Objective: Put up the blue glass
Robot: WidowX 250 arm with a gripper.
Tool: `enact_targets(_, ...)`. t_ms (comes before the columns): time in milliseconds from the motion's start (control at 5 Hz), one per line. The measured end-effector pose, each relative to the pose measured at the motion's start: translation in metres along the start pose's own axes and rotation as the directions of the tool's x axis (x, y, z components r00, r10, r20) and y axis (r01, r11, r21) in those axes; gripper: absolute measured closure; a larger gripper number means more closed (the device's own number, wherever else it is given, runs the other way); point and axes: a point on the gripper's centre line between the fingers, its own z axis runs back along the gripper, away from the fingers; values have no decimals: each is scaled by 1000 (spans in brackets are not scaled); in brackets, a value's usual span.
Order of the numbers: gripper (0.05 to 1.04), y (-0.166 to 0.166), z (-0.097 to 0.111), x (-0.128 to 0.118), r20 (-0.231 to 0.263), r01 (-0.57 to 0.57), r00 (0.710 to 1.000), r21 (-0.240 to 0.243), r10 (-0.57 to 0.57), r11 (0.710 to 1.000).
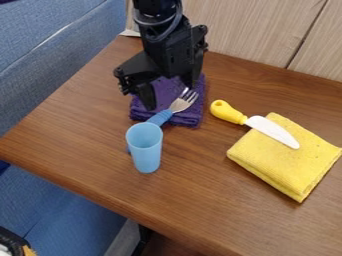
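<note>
**Upright blue plastic glass (pixel 145 150) with the gripper released behind it**

The brown wood-grain table (pixel 200 195) carries the setting, between a blue upholstered seat (pixel 53 55) along its left edge and pale wood panels (pixel 247 30) beyond its far edge. The black robot arm (pixel 163 25) hangs in over the far left corner. Its black two-finger gripper (pixel 170 96) is released, fingers apart and holding nothing, over the folded purple cloth; such a pose probably serves a coming descent on the glass. The folded yellow cloth (pixel 287 165) lies toward the right and props the white blade of the yellow-handled toy knife (pixel 257 124), whose handle rests on the wood. The folded purple cloth (pixel 188 118) similarly bears the tines of the blue-handled fork (pixel 163 116), the handle running off toward the front left. The glass stands on its base, mouth up, partly hiding the handle's end; contact between them cannot be told.

Room for moving is widest between the glass and the yellow cloth, and toward the front edge. To the left there is a strip of wood before the edge, where a push could tip the glass toward the seat. Behind, the fork narrows the approach, and a low finger might catch its handle. Since the glass is already upright, the task probably calls for lifting; a gentle grip seems prudent on a light wall.
</note>
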Motion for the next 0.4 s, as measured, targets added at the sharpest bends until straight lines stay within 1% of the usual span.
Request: enact_targets(400,83,0,0,0,1,-2,1000,0,2,1000)
